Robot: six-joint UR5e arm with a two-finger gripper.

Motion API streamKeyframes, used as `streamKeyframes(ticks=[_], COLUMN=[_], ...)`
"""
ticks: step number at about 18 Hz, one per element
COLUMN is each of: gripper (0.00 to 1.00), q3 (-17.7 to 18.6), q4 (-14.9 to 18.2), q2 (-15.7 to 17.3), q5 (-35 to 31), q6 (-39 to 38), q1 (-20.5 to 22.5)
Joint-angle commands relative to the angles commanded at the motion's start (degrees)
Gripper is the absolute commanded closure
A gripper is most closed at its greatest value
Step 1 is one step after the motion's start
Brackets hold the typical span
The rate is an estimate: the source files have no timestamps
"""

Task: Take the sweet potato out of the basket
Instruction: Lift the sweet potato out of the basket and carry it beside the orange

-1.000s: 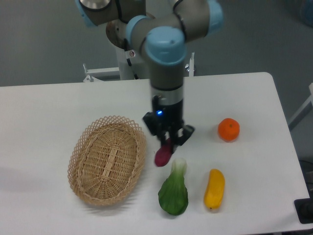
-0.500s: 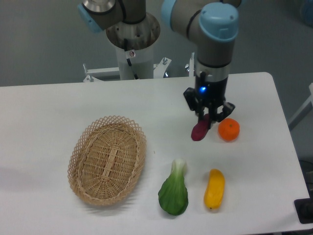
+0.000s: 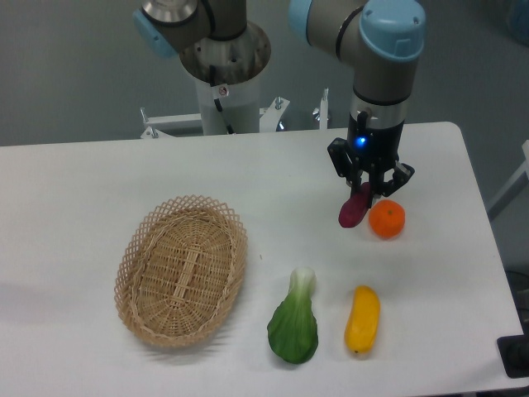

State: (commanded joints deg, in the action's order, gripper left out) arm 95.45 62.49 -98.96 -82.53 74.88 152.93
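The magenta-purple sweet potato (image 3: 353,211) hangs tilted from my gripper (image 3: 369,193), which is shut on its upper end, well above the table at the right. It is right beside the round orange fruit (image 3: 386,219), to its left. The tan wicker basket (image 3: 180,269) sits at the left of the table and holds nothing. The gripper is well to the right of the basket.
A yellow oblong vegetable (image 3: 363,319) and a green leafy bok choy (image 3: 294,323) lie near the front edge, below the gripper. The arm's base column (image 3: 225,83) stands behind the table.
The gripper has carried the sweet potato from beside the basket's right rim to the right and back, ending next to the orange fruit.
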Motion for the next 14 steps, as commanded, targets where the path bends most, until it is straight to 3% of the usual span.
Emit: streamKeyframes(ticks=[14], gripper=[0.82], q3=[-0.44], q4=[-0.44], q2=[0.0], q5=[0.26], q6=[-0.09], q1=[0.0])
